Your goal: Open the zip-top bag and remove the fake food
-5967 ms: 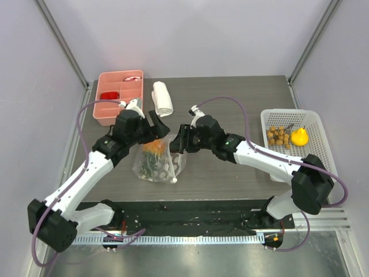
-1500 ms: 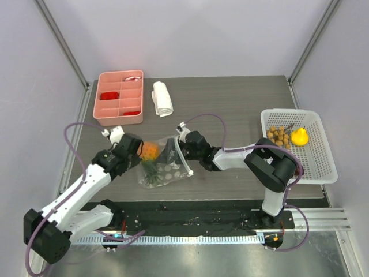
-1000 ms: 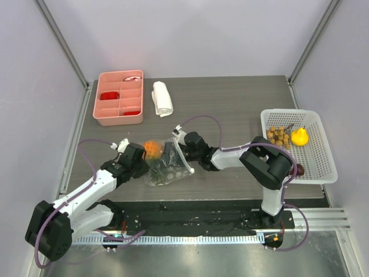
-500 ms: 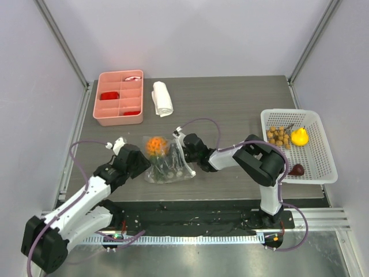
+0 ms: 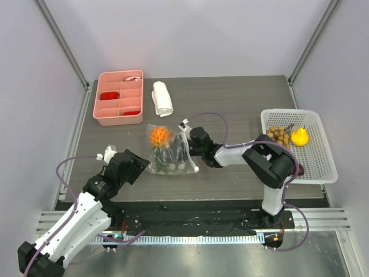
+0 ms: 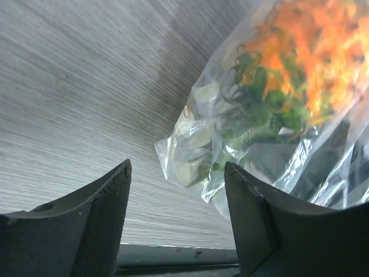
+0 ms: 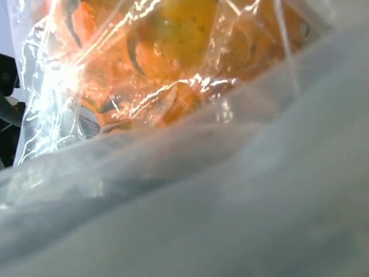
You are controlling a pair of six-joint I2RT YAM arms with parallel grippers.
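Observation:
The clear zip-top bag (image 5: 168, 151) lies on the table, its white zip strip (image 5: 190, 156) on the right side. The orange spiky fruit with green (image 5: 158, 136) is inside it. My left gripper (image 5: 136, 165) is open and empty, just left of the bag and apart from it; in the left wrist view its gripper (image 6: 177, 173) frames the bag's corner (image 6: 242, 133) and the fruit (image 6: 305, 46). My right gripper (image 5: 177, 152) reaches into or under the bag at the zip side. Plastic fills the right wrist view and hides its jaws; the fruit (image 7: 173, 52) shows through.
A white basket (image 5: 314, 163) at the right holds the brown ball cluster (image 5: 278, 136) and the yellow pear (image 5: 298, 137). A pink compartment tray (image 5: 120, 115) and a rolled white towel (image 5: 162, 98) stand at the back left.
My left arm has drawn back toward the near edge, away from the bag, with its gripper open. The bag has shifted away and to the right.

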